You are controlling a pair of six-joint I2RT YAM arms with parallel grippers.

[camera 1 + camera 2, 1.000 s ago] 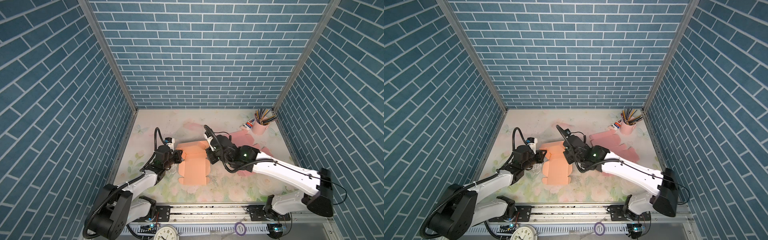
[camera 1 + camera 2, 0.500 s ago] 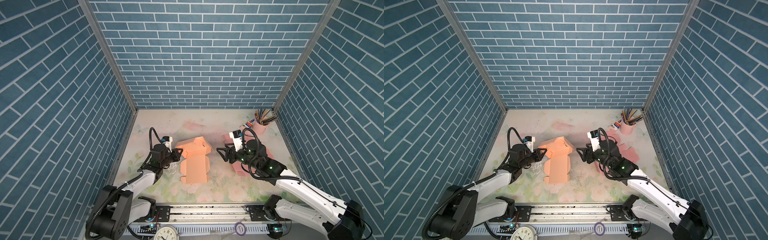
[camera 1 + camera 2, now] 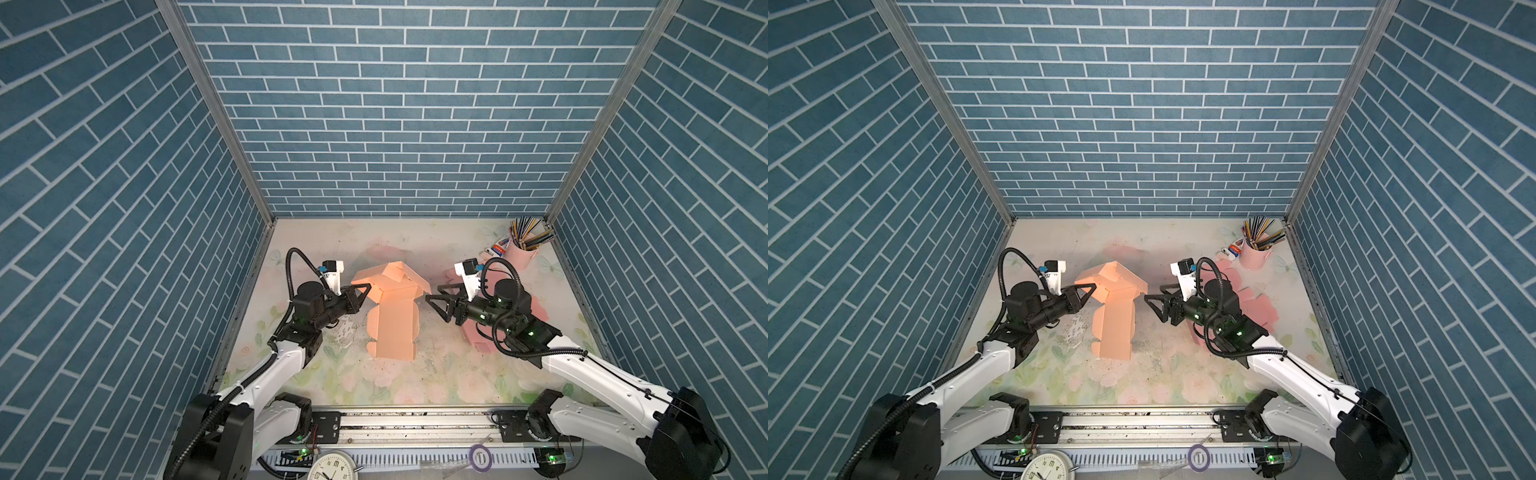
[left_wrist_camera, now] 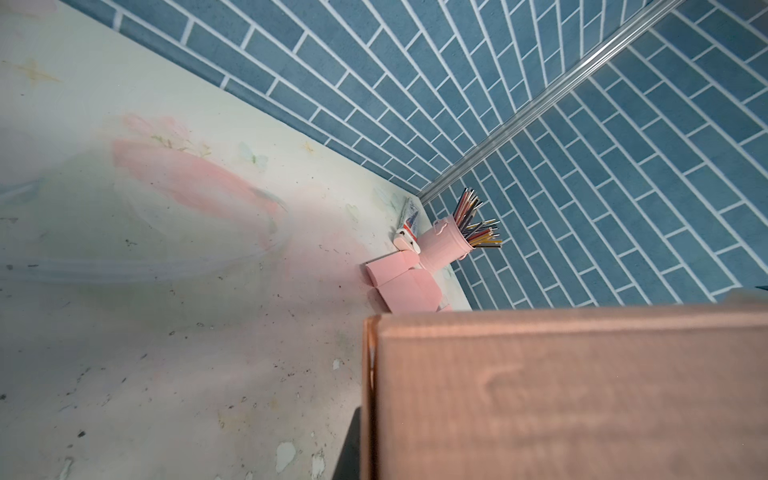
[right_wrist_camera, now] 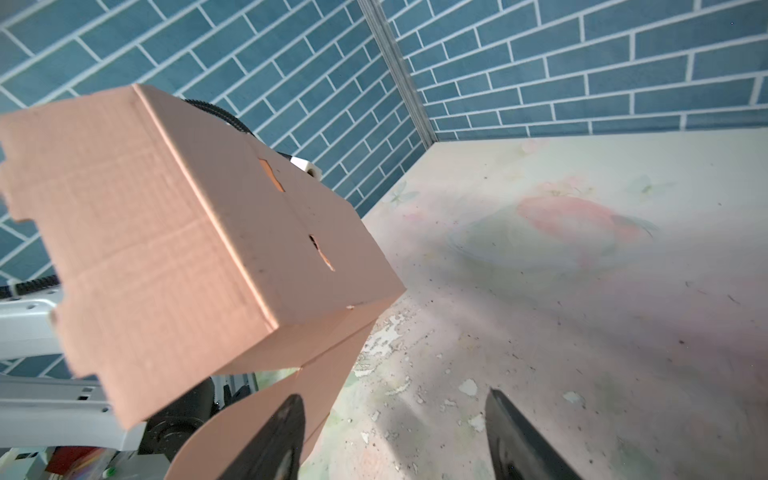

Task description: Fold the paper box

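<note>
Right wrist view shows the right fingers (image 5: 278, 440) spread wide, with only bare tabletop (image 5: 582, 332) between them. They sit just short of the paper box (image 5: 166, 232) and hold nothing. In both top views the left fingers (image 3: 363, 286) are pinched narrow on the box's far left edge. That end is held raised and tilted, while the near end of the box (image 3: 1115, 328) rests on the tabletop between the two arms.

The step in hand looks like forming the walls: the far end is partly folded up and the long panel lies flat. The next move probably calls for the right fingers to go in on the free right-hand flap and fold it, with the left grip steadying the box.

No contents show in the box. A pink cup (image 3: 1254, 259) in the far right corner holds coloured pencils (image 3: 1258, 230). Flat pink sheets (image 3: 1260, 311) lie near it, partly under the right arm.
</note>
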